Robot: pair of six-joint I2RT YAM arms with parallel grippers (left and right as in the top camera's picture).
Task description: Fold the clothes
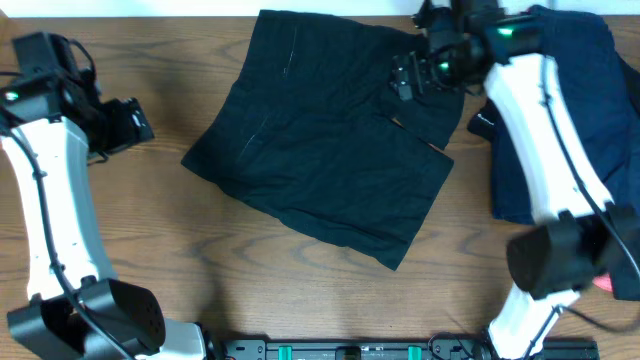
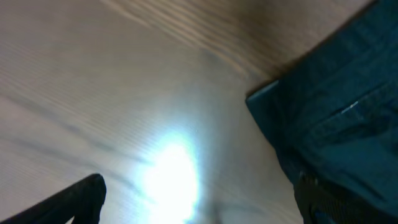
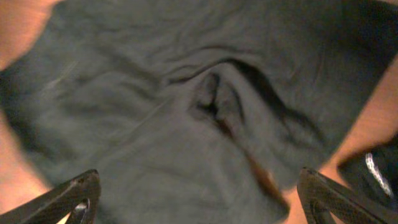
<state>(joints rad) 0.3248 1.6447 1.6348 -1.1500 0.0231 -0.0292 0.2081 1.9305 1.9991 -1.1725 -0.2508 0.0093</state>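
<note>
- Overhead: black shorts [image 1: 320,140] spread flat and askew on the table [image 1: 150,230], far middle; left gripper [image 1: 143,125] spread wide over bare wood to their left, apart from them; right gripper [image 1: 403,78] spread over their far right part, beside navy garments [image 1: 580,90].
- Left wrist: fingers [image 2: 81,199] wide apart, nothing between; shorts' corner at right.
- Right wrist: fingers [image 3: 68,199] wide apart above rumpled shorts, pinching nothing.

Looks down on shorts [image 3: 155,143], spread over table [image 3: 15,25] and filling most of the view. Shows a puckered fold [image 3: 214,102] at the middle. Has right gripper [image 3: 199,177] gaping, fingers [image 3: 74,196] at left and right, nothing between. Catches dark cloth [image 3: 373,171] with a pale stripe at right.
</note>
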